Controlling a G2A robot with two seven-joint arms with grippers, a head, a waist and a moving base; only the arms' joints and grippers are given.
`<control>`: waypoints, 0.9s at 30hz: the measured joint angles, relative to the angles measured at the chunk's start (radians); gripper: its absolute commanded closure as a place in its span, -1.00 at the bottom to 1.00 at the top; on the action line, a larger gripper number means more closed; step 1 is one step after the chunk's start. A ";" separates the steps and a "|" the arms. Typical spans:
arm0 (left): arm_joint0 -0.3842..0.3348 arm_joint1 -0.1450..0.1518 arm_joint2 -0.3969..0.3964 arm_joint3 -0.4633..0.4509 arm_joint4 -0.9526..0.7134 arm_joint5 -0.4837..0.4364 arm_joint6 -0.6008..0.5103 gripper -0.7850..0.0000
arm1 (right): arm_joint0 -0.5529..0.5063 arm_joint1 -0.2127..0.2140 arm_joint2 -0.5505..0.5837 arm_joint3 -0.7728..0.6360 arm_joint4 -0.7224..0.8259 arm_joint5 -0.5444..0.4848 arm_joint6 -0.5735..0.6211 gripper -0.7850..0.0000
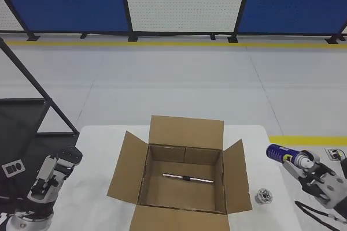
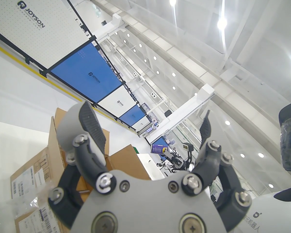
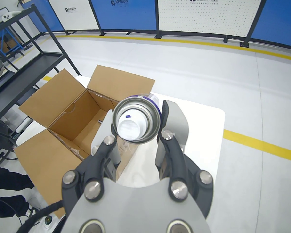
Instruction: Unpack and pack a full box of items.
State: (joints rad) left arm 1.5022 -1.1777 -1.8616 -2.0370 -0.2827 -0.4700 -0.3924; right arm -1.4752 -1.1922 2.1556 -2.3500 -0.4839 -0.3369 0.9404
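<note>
- Top view: the box (image 1: 185,173) stands open in the middle of the table (image 1: 98,138), all four flaps folded out. A thin stick (image 1: 188,178) lies on its floor. A small round part (image 1: 265,196) sits on the table just beside the right flap. The right gripper (image 1: 298,161) is clamped on a spray can (image 1: 280,153), held over the table and apart from the box. The left gripper (image 1: 69,157) is on the other side, well apart from the box.
- We judge the box nearly emptied. The stick is left to take out, and all of the repacking is ahead. We cannot tell whether the can is going out or coming back.
- Left wrist view: the left gripper (image 2: 146,112) points up towards the ceiling, its jaws spread wide with nothing between them, which the top view leaves unclear.
- Right wrist view: we look at the can (image 3: 135,121) end on, with its white nozzle towards us. The fingers press against its sides, which confirms the grip. More than one inner wall of the box is visible, but only the end of the stick.
</note>
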 measured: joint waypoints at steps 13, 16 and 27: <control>0.000 0.000 0.000 0.000 0.000 0.000 0.000 -1.00 | -0.203 0.028 0.125 0.000 -0.105 -0.076 0.226 1.00; 0.000 0.000 0.000 0.000 0.000 0.000 0.000 -1.00 | -0.190 0.042 0.056 0.000 -0.152 -0.050 0.322 1.00; 0.000 0.000 0.000 0.000 0.000 0.000 0.000 -1.00 | -0.186 0.044 0.045 0.000 -0.151 -0.044 0.339 1.00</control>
State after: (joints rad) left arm 1.5022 -1.1777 -1.8616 -2.0370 -0.2827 -0.4699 -0.3924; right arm -1.6614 -1.1487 2.2009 -2.3500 -0.6351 -0.3810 1.2792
